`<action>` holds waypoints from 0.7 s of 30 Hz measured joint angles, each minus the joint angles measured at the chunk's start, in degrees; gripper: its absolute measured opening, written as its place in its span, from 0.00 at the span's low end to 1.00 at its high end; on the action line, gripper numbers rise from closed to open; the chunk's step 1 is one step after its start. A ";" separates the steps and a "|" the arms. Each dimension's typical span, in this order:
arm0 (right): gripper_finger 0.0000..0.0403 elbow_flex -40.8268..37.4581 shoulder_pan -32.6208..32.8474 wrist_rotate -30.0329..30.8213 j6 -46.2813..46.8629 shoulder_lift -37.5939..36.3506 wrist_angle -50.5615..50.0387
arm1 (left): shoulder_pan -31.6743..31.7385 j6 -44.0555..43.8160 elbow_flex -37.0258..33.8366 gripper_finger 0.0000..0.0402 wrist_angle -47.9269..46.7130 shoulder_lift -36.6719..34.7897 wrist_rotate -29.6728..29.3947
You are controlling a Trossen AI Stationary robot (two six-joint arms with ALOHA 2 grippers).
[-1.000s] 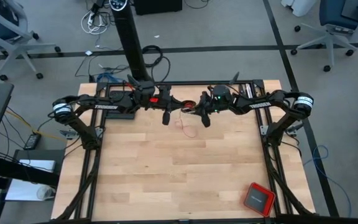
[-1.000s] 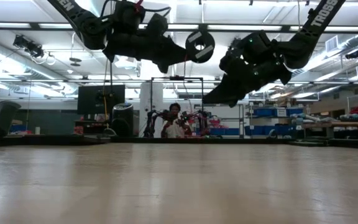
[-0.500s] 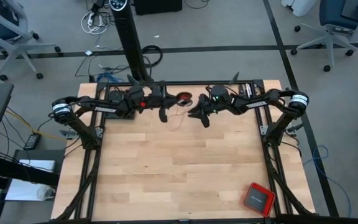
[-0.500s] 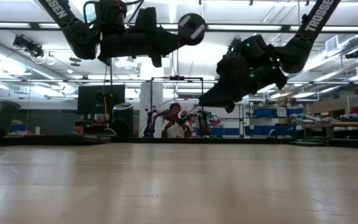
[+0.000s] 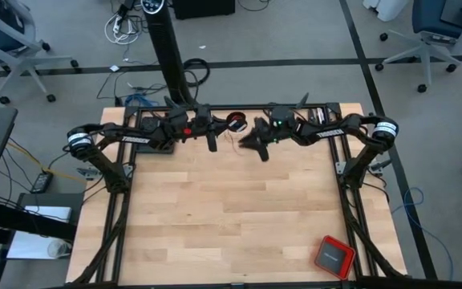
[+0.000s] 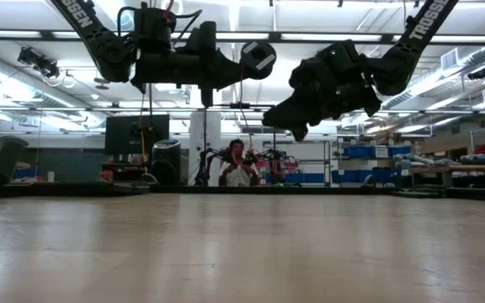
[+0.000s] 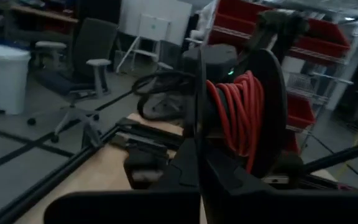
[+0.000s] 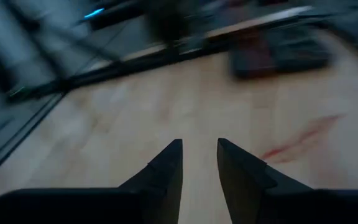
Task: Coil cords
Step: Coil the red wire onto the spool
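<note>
Counter (image 5: pixel 231 209) reads as pale wood planks, smooth, satin sheen in my low view. Cord (image 7: pixel 238 118) is thin red, plastic-looking jacket, slightly glossy, wound on a matt black plastic spool (image 7: pixel 272 106). Left tool (image 5: pixel 212 143) and right tool (image 8: pixel 199 171) both look like matt black plastic. Frame rails (image 5: pixel 119 201) are dark metal. Red box (image 5: pixel 333 256) has a glossy shell.

Both arms hang high above the bare wooden table (image 6: pixel 242 252), the left gripper (image 6: pixel 241 66) holding a spool (image 6: pixel 258 59).
</note>
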 joint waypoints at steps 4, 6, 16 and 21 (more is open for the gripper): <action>0.24 -0.04 0.79 -1.73 -6.55 0.07 -2.03 | 0.14 3.62 0.02 0.00 -0.56 0.00 4.39; 0.24 -0.04 1.09 5.01 -7.19 0.07 -2.15 | 0.09 4.01 0.02 0.00 -0.55 0.00 4.56; 0.23 -0.04 0.37 -3.59 -9.11 0.07 -3.56 | 1.70 2.64 0.02 0.00 -1.07 0.00 10.01; 0.21 -0.04 -2.06 -19.05 -2.91 0.07 -0.11 | 3.69 0.43 0.04 0.00 0.02 -0.50 18.08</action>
